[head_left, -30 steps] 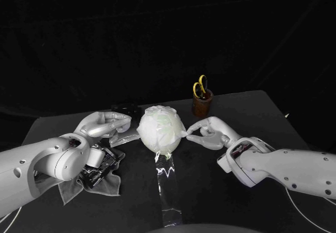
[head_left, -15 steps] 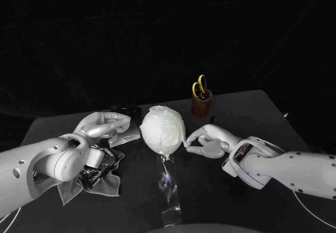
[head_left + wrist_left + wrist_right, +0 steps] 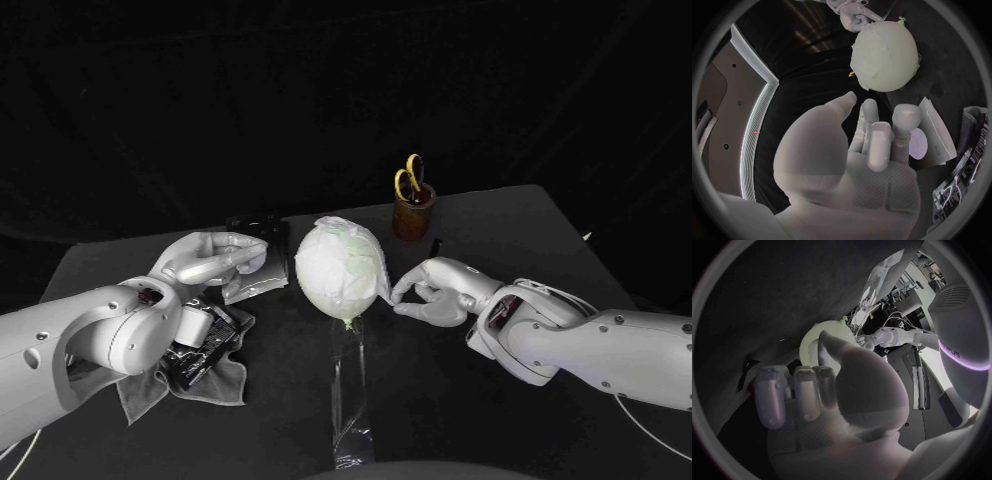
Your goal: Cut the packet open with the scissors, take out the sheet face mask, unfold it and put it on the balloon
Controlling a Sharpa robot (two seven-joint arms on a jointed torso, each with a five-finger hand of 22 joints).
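Clear film (image 3: 346, 400) runs up the black table (image 3: 476, 420) from its near edge to the balloon (image 3: 343, 245), which stands between the two hands with the sheet face mask (image 3: 339, 285) draped white over it. The right hand (image 3: 433, 292) pinches the mask's lower edge between thumb and fingertip. The left hand (image 3: 214, 258) is over the packet (image 3: 257, 284); whether it grips it cannot be told. Farther back, yellow-handled scissors (image 3: 413, 180) stand in a brown cup (image 3: 415, 220).
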